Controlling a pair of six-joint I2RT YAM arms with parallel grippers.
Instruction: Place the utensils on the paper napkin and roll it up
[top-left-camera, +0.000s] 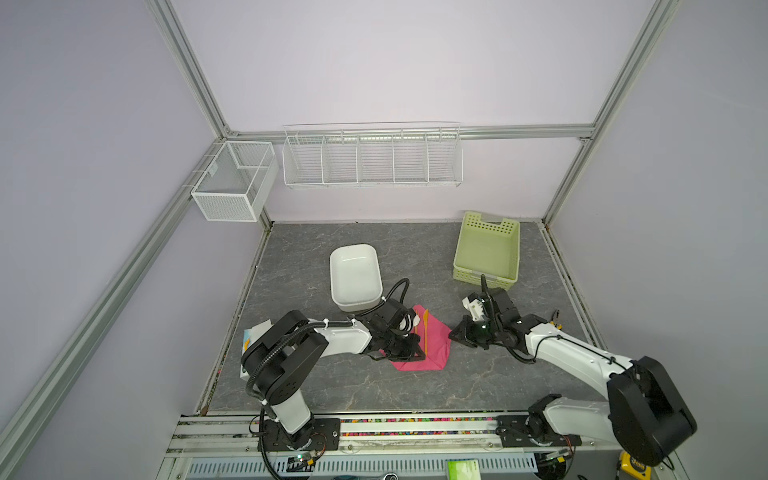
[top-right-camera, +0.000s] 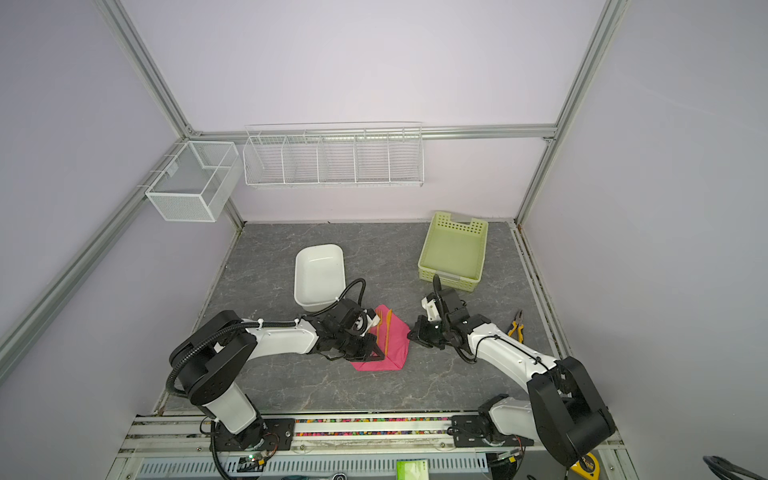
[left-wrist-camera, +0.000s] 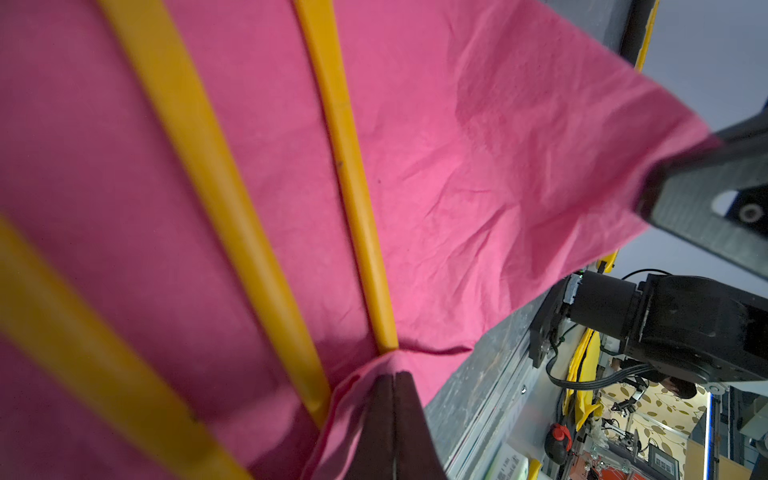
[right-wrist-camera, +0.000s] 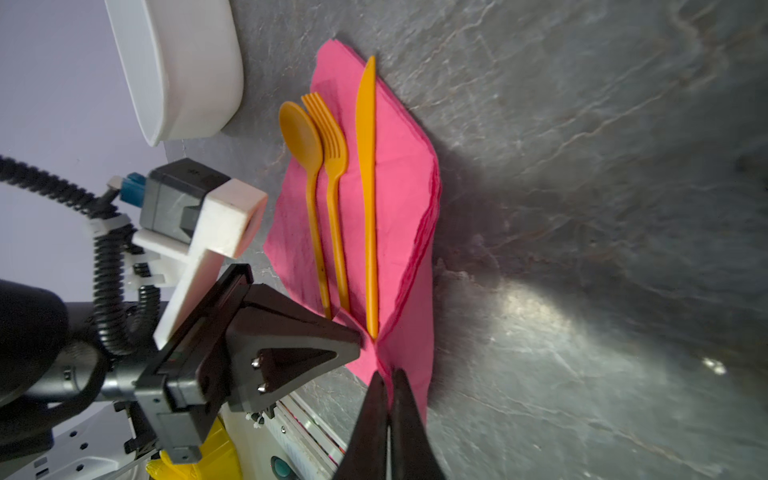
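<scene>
Right wrist: utensils (right-wrist-camera: 336, 199) lie parallel, heads twd tub (right-wrist-camera: 183, 70); both jaws pinch napkin (right-wrist-camera: 399, 187).

Utensils (right-wrist-camera: 337, 232) on napkin (right-wrist-camera: 403, 199), before tub (right-wrist-camera: 183, 70)

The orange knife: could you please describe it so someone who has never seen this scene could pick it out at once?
On the grey marbled table, beside the white tub, lies a pink-red paper napkin carrying three orange pieces side by side. The knife is the outer one, farthest from the tub, next to the fork; unlike fork and spoon, it ends in a flat pointed blade.
</scene>
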